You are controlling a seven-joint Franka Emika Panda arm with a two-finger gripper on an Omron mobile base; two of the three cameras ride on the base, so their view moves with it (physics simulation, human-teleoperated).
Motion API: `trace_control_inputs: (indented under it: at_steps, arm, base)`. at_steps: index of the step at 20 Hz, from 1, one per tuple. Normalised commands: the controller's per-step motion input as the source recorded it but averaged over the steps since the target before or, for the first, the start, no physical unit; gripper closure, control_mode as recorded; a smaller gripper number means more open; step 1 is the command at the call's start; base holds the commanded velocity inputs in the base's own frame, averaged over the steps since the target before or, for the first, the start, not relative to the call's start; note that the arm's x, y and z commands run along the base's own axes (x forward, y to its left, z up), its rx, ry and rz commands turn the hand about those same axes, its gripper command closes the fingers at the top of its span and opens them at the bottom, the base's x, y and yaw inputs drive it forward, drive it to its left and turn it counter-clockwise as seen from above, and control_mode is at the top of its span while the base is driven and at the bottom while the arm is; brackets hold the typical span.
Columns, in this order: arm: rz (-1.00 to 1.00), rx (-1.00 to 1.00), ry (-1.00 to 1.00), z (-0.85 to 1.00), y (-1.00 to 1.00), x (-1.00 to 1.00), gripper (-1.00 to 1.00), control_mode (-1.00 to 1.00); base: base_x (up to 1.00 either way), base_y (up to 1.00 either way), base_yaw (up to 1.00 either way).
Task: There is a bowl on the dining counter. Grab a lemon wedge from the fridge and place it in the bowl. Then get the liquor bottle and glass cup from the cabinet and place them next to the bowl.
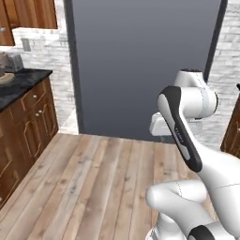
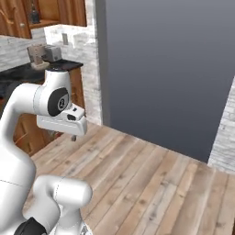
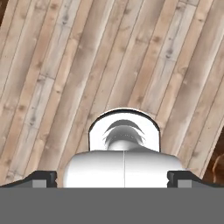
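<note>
While the white arm sits folded above its base in the left base view, a tall flat grey panel point(image 1: 145, 65) with dark edges fills the wall ahead and reaches down to the pale wooden plank floor point(image 1: 93, 187). It looks like the fridge's side, though no doors or handles can be made out. At far left runs a black marble worktop point(image 1: 21, 82) over brown wooden drawers with small knobs point(image 1: 28, 126); a small grey boxy item point(image 1: 14, 62) stands on it against the whitish brick wall. The hand is tucked behind the forearm, pointing downward.

Right base view: the same grey panel point(image 2: 170, 69) takes up the centre and right. The arm's wrist hangs at left, with the two-finger gripper point(image 2: 73, 137) pointing down over the planks point(image 2: 147, 183), well short of the panel. Just one small dark tip peeks below the white hand. Brown wall cabinets point(image 2: 50, 11) and the black worktop point(image 2: 32, 71) lie behind.

Hand view: the camera looks straight down at the plank floor point(image 3: 87, 65). The two dark finger tips point(image 3: 43, 178) sit at opposite edges of the frame, spread fully apart, with nothing between them. The jaws grasp nothing. A sliver of brown wood point(image 3: 218, 168) shows at lower right.
</note>
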Motion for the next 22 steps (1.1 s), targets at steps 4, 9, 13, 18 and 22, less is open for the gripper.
trace_control_inputs:
  at_steps: [4,9,13,18,22]
  arm:
    - [0.0,0.0,0.0,0.0,0.0,0.0,-1.0,1.0]
    - [0.0,0.0,0.0,0.0,0.0,0.0,-1.0,1.0]
    - [0.0,0.0,0.0,0.0,0.0,0.0,-1.0,1.0]
    - [0.0,0.0,0.0,0.0,0.0,0.0,-1.0,1.0]
    - [0.0,0.0,0.0,0.0,0.0,0.0,-1.0,1.0]
  base:
    - [1.0,0.1,0.33]
    - [1.0,0.12,0.33]
    - [1.0,0.05,0.35]
    - [1.0,0.0,0.37]
    - [1.0,0.0,0.38]
